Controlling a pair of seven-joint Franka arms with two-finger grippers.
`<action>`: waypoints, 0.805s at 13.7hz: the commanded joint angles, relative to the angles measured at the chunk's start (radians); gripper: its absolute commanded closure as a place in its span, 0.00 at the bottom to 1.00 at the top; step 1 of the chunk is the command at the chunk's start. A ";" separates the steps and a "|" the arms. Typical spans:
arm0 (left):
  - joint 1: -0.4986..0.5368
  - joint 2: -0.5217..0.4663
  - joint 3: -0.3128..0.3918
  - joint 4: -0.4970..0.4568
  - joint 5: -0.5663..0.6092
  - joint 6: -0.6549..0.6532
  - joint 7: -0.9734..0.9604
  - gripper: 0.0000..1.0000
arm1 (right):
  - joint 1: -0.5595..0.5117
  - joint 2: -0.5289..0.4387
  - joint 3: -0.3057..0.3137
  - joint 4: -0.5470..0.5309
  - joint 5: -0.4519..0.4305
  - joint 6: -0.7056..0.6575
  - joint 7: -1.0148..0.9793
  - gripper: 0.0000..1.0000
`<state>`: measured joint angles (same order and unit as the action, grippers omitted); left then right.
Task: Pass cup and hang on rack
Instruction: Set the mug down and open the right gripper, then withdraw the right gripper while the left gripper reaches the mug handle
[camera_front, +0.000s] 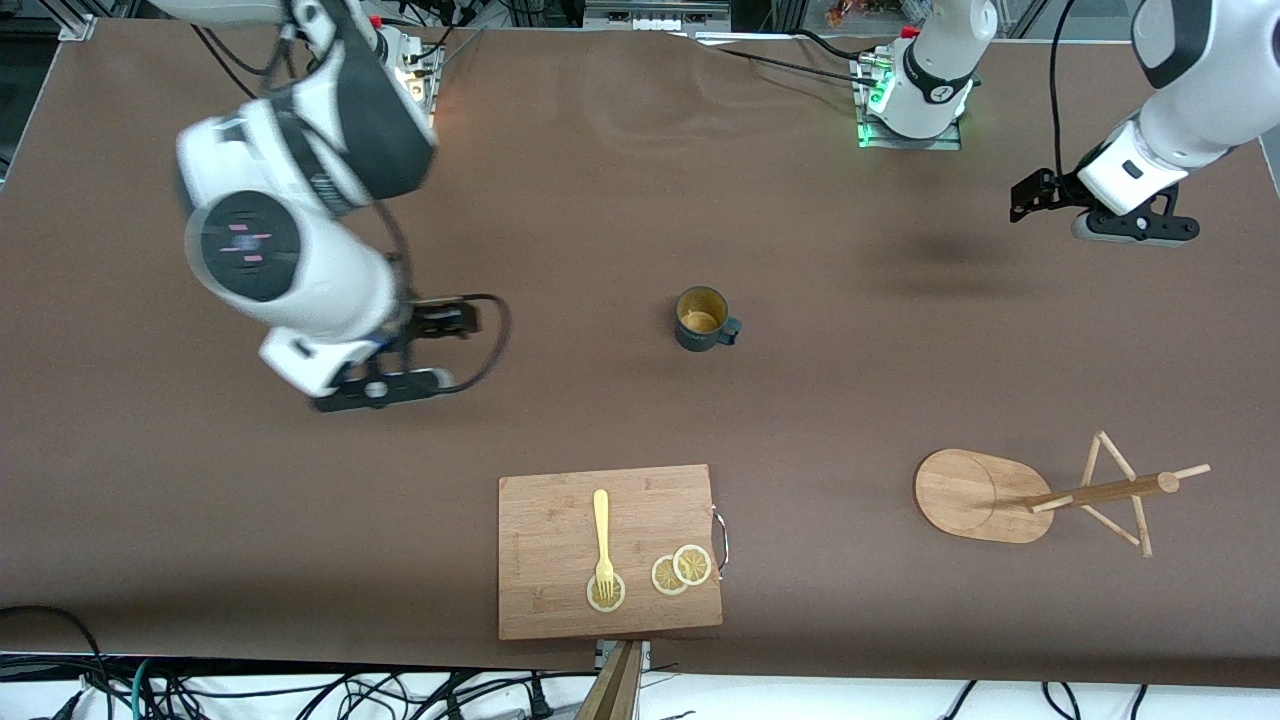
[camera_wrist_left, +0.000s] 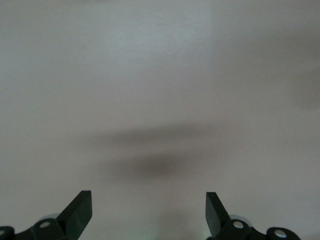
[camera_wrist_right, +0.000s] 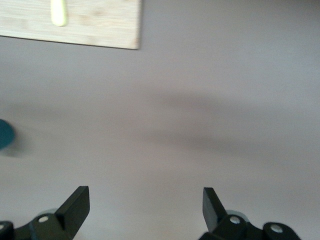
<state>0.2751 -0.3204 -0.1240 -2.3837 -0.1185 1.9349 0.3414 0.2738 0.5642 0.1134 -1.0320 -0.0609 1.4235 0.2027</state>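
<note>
Here, the cup (camera_front: 702, 318) stands upright on the bare table (camera_front: 620, 180) near its middle, handle pointing toward the left arm's end, gold inside showing. Rack (camera_front: 1050, 494) sits nearer the front camera, toward the left arm's end, well apart from the cup. Right gripper (camera_wrist_right: 145, 210) hangs over bare table toward the right arm's end, fingers spread wide, holding nothing. Left gripper (camera_wrist_left: 149, 212) hangs over bare table at the left arm's end, fingers likewise released and empty. Board (camera_front: 560, 520) near the front edge carries a fork (camera_front: 602, 535) and lemon slices (camera_front: 680, 570).
</note>
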 joint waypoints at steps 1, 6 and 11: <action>0.131 0.027 -0.005 -0.022 -0.137 0.024 0.345 0.00 | -0.072 -0.050 -0.018 -0.016 -0.017 -0.029 -0.106 0.00; 0.289 0.231 -0.005 -0.019 -0.427 0.013 1.037 0.00 | -0.240 -0.220 -0.023 -0.104 -0.002 -0.046 -0.117 0.00; 0.286 0.412 -0.040 -0.015 -0.734 -0.059 1.491 0.00 | -0.366 -0.418 -0.031 -0.264 -0.011 -0.028 -0.190 0.00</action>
<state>0.5643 0.0266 -0.1354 -2.4175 -0.7551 1.9140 1.6792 -0.0660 0.2455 0.0750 -1.1865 -0.0720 1.3704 0.0243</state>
